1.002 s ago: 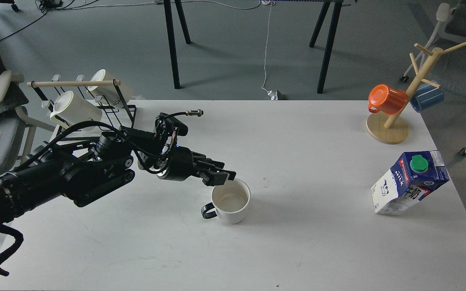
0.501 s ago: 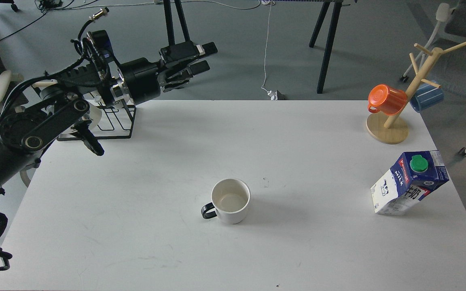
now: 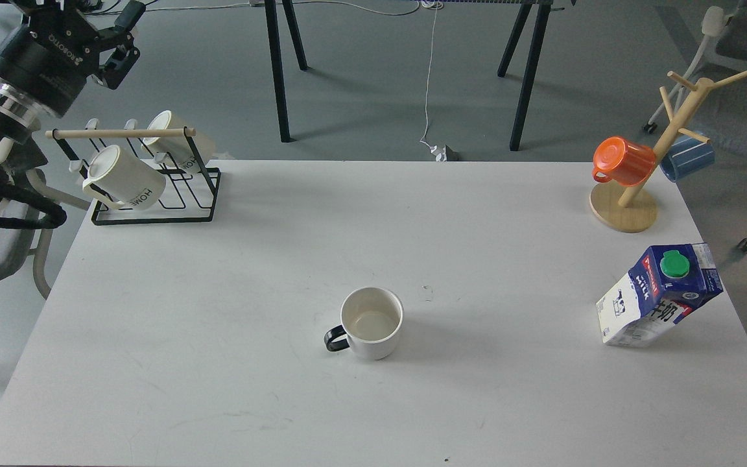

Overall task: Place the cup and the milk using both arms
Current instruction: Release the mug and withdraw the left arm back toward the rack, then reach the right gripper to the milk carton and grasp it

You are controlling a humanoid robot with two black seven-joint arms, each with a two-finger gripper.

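A black wire rack (image 3: 153, 194) with a wooden rail is found at the far left corner of the white table (image 3: 231, 389); two cream mugs (image 3: 128, 176) are held on it. At the far right corner, a wooden mug tree (image 3: 633, 194) is seen bearing an orange cup (image 3: 621, 161) and a blue cup (image 3: 688, 157).

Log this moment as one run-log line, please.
left gripper: open, raised off table, far left | right arm: unseen | cup: upright, mid-table, free | milk: upright, right edge, free

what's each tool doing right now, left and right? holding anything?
Left tool: up at the top left, off the table, fingers apart, holding nothing.
Right tool: not in view.
Cup and milk both sit free on the table.
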